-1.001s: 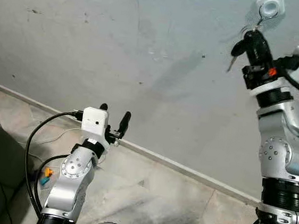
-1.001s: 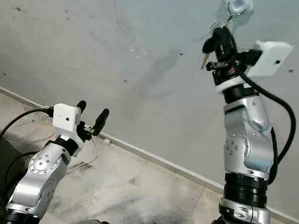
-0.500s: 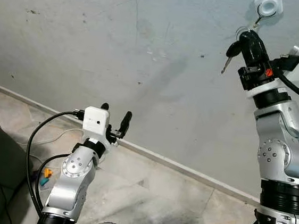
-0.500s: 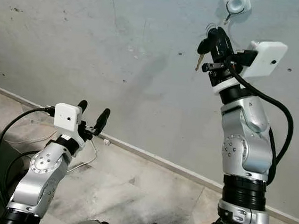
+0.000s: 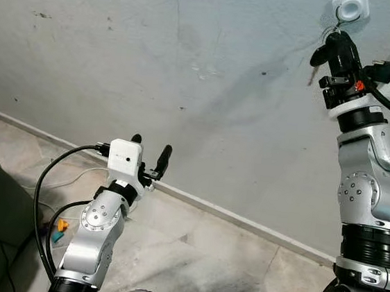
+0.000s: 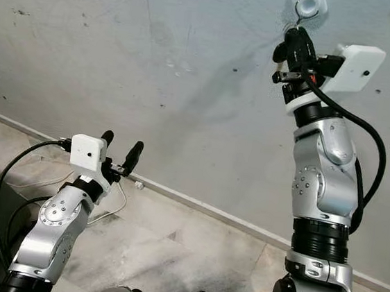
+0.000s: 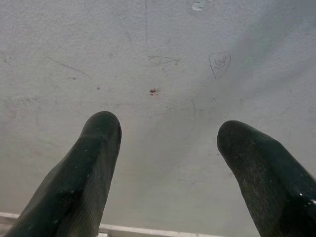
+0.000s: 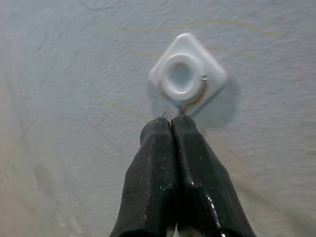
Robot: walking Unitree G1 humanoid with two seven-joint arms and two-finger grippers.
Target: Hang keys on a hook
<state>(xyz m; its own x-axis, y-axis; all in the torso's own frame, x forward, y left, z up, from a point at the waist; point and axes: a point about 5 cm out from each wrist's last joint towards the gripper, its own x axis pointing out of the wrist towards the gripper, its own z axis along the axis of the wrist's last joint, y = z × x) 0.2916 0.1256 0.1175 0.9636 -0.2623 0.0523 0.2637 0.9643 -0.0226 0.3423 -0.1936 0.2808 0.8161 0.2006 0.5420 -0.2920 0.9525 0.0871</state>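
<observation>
You face a scuffed grey wall (image 5: 155, 58) above a marble floor (image 5: 191, 250). At upper right, your right gripper (image 8: 171, 121), clenched on the keys (image 5: 323, 53), has risen, and their ring (image 8: 190, 101) is just below the white hook (image 8: 186, 74). Your left gripper (image 7: 168, 136) hangs released at lower left.

I see the wall (image 5: 156, 51) as matt grey plaster, a little rough, with small dark specks and thin scratches. The hook (image 8: 186, 75) in the upper middle of the right wrist view looks like smooth white plastic with a soft gloss, and the thin ring (image 8: 190, 101) just below it is shiny metal. My right gripper (image 8: 171, 121) has black fingers of a rubbery, finely grained material with a dull shine; the left gripper (image 7: 168, 143) has the same matt black skin. Both arms are brushed silver metal, with white plastic camera boxes. The floor (image 5: 205, 245), in the lower part, looks like polished marbled stone.
</observation>
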